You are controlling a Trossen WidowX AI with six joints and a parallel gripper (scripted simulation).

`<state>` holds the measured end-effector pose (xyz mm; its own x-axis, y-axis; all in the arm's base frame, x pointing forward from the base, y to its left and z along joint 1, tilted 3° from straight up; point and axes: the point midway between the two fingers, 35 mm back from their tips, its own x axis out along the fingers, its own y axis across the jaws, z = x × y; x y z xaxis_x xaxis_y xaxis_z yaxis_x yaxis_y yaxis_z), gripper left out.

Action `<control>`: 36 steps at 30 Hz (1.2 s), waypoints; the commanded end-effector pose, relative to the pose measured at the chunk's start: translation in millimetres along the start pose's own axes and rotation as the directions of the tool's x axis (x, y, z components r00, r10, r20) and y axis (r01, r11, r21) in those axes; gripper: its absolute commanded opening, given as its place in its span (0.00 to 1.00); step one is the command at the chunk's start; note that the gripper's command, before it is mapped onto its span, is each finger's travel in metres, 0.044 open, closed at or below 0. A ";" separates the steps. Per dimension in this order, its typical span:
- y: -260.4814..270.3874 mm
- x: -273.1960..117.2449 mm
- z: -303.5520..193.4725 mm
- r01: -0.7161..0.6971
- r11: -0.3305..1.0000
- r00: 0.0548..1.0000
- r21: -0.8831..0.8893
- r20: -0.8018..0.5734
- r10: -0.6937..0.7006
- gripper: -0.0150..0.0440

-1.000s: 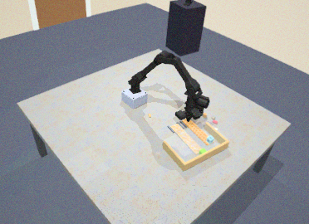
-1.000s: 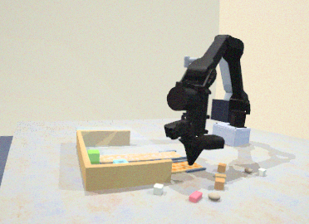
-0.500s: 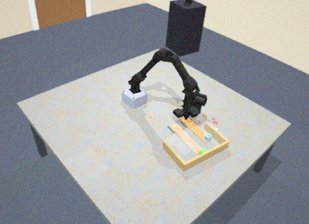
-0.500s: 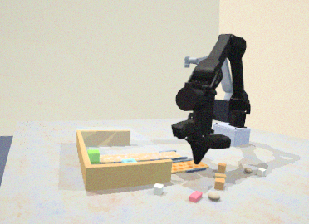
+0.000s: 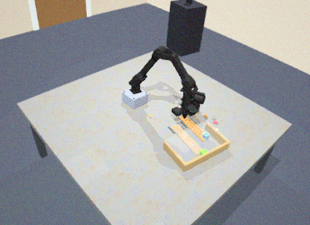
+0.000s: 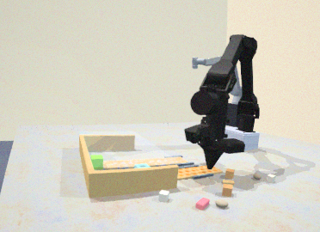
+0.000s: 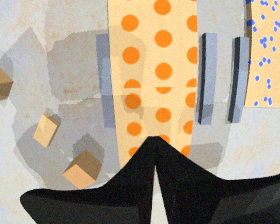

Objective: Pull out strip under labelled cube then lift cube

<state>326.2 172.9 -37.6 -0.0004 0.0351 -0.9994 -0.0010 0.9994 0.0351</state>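
The orange-dotted strip (image 5: pixel 192 127) (image 6: pixel 200 172) (image 7: pixel 163 39) sticks out of the tray's open side. A light-blue cube (image 5: pixel 206 135) (image 6: pixel 142 166) is at its inner end; no label can be read on it. The blue-speckled strip (image 5: pixel 186 139) (image 6: pixel 138 162) (image 7: pixel 262 60) lies beside it, with a green cube (image 5: pixel 203 152) (image 6: pixel 97 161) at its inner end. My gripper (image 6: pixel 210 167) (image 7: pixel 153 141) is shut with nothing between its fingers. It points down, its fingertips at the top of the orange-dotted strip near the outer end and seemingly touching it.
A wooden-walled tray (image 5: pixel 208 156) (image 6: pixel 133 182) surrounds the inner ends. Low blue-grey rails (image 7: pixel 207 77) flank the strips. Small litter lies beside the orange-dotted strip: orange blocks (image 6: pixel 227 190) (image 7: pixel 82 170), a pink block (image 5: pixel 215 122) (image 6: pixel 202 204), a white cube (image 6: pixel 163 196) and pebbles (image 6: pixel 221 204).
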 end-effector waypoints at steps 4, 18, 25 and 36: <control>0.7 6.2 -18.8 0.005 1.000 1.000 -0.005 -0.026 -0.005 0.25; 0.9 6.0 -40.6 0.004 1.000 1.000 -0.005 -0.027 -0.005 0.25; 1.1 5.9 -51.3 0.004 1.000 1.000 -0.005 -0.028 -0.005 0.25; 1.2 5.6 -68.0 0.004 1.000 1.000 -0.005 -0.030 -0.005 0.25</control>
<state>271.3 175.4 -37.1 -0.0011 0.0366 -0.9993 -0.0033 0.9993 0.0366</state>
